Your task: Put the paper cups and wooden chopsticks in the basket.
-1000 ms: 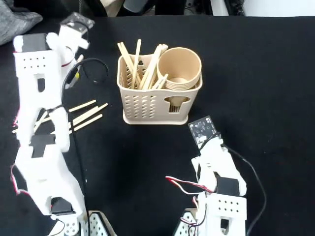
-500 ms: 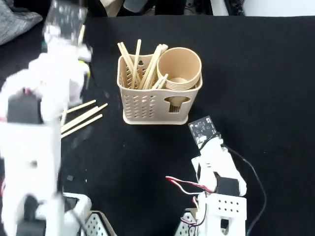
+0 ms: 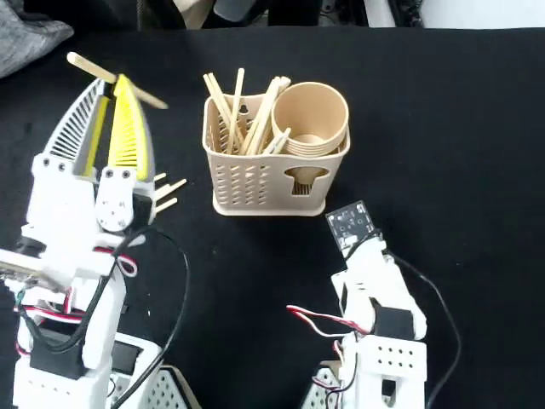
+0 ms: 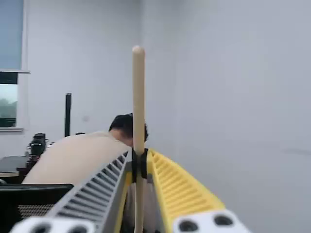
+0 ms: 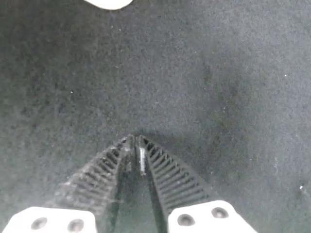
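High view: the left gripper (image 3: pixel 113 79) is up in the air over the far left part of the black table (image 3: pixel 477 128). It points away from the arm's base. Its grey finger and yellow finger pinch one chopstick (image 3: pixel 85 63) tight between their tips.

The stick lies across the fingers, not in line with them. Its long way runs on a slant. One end points to the far left corner of the table. The other end points near and right, toward the basket (image 3: pixel 255 183). The stick is off to the left of the basket and does not touch it.

In the left wrist view, the left gripper (image 4: pixel 138 158) squeezes the chopstick (image 4: pixel 138 97) near its middle. A long part sticks out past the fingertips.

The basket stands in the middle of the table. Its left part holds a bunch of sticks (image 3: pixel 234 111) that lean and poke out the top. Its right part holds the stacked paper cups (image 3: pixel 311 115), open side up.

Three loose chopsticks (image 3: pixel 170 192) lie flat on the table between the left arm and the basket. Their ends point right and a bit far. The rest of them hides under the arm.

In the right wrist view, the right gripper (image 5: pixel 135 141) is squeezed closed with nothing in it, low over the bare black table.
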You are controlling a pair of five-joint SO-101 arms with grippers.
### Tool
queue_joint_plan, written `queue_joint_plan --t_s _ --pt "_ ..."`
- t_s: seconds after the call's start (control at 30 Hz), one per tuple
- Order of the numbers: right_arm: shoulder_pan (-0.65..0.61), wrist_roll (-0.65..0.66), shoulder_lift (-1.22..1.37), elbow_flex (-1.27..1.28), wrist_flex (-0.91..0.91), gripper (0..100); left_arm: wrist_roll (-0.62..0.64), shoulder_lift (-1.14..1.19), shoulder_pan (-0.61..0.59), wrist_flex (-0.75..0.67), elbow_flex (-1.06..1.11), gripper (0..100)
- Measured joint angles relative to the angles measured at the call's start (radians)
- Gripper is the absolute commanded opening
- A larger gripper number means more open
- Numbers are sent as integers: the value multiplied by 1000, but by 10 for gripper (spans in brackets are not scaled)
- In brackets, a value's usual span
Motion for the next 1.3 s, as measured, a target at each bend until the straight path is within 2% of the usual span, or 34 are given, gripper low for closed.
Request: queue_joint_plan --t_s 0.17,0.33,0.57,0.63,0.73,0.8,0.93,1.13,1.3 --pt "0 0 0 0 0 12 81 104 72 -6 -57 29" --pt "0 0 0 0 0 12 149 247 83 -6 -92 29" --pt "0 0 0 0 0 12 158 440 83 -5 -91 34" --pt "0 0 0 0 0 12 158 479 83 -2 -91 101" --pt "0 0 0 0 0 12 158 528 83 -2 -77 257" --pt "0 0 0 0 0 12 158 560 83 17 -75 277" --pt "0 0 0 0 0 12 146 582 83 183 -114 278" --pt "0 0 0 0 0 12 -55 592 78 588 -385 278" --pt "0 0 0 0 0 12 -239 624 -55 930 -572 278"
